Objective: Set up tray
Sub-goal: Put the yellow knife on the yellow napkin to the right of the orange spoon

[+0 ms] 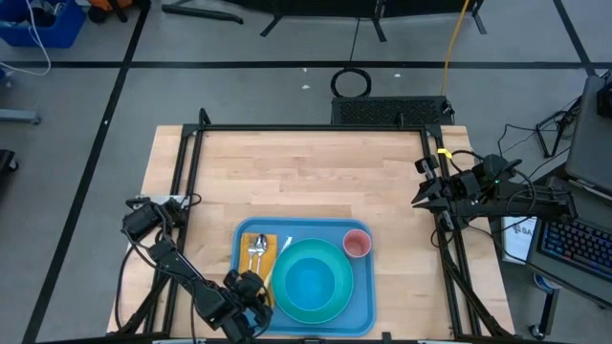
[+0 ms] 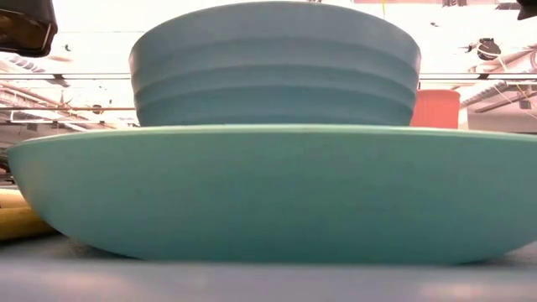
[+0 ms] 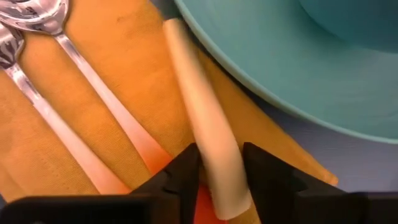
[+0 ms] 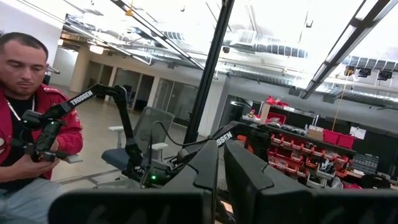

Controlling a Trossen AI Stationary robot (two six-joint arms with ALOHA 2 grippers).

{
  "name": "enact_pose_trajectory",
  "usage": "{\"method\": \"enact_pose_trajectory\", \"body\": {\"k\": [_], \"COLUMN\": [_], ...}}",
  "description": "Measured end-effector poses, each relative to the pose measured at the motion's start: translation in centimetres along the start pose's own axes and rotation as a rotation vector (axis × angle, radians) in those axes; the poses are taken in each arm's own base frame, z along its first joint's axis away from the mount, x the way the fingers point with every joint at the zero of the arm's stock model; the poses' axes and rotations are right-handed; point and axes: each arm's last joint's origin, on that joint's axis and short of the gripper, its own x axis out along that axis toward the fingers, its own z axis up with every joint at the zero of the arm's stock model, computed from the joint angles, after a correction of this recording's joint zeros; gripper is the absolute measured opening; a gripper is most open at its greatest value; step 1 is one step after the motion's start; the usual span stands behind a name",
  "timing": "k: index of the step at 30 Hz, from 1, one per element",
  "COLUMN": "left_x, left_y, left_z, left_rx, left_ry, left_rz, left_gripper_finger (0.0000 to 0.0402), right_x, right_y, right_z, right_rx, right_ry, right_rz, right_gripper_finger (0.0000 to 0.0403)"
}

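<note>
Left gripper (image 3: 217, 171), fingers narrowly straddling a cream utensil handle (image 3: 202, 118) on the orange napkin (image 3: 118, 81), tray (image 1: 368, 304) near-left; whether it grips, cannot tell.

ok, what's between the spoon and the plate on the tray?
In the left wrist view a cream-handled utensil lies on the yellow napkin between the spoon and plate, with the left gripper straddling its handle.
</note>
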Motion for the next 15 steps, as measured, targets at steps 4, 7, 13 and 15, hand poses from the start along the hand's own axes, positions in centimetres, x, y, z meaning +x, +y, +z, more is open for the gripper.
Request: {"method": "enact_pose_trajectory", "body": {"k": [4, 7, 13, 15], "left_x": [-0.04, -0.04, -0.26, -0.37], "left_y": [0.05, 0.06, 0.13, 0.14], "left_z": [-0.15, -0.17, -0.54, -0.69], "left_rx": [0.006, 0.005, -0.006, -0.006], "left_ry": [-0.008, -0.011, -0.025, -0.034], "left_rz": [0.0, 0.0, -0.006, -0.01], "left_gripper_finger": [0.0097, 0.0087, 0.0091, 0.0091], "right_x": [0.0, -0.01, 0.0, 0.0], "right_y": [0.0, 0.0, 0.0, 0.0], "right_z": [0.0, 0.01, 0.0, 0.0], "right_rx": [0.0, 0.0, 0.0, 0.0], "right_ry": [0.0, 0.0, 0.0, 0.0], "right_rz": [0.0, 0.0, 0.0, 0.0], "right_gripper_finger": [0.0018, 0.0018, 0.0018, 0.0018]}}
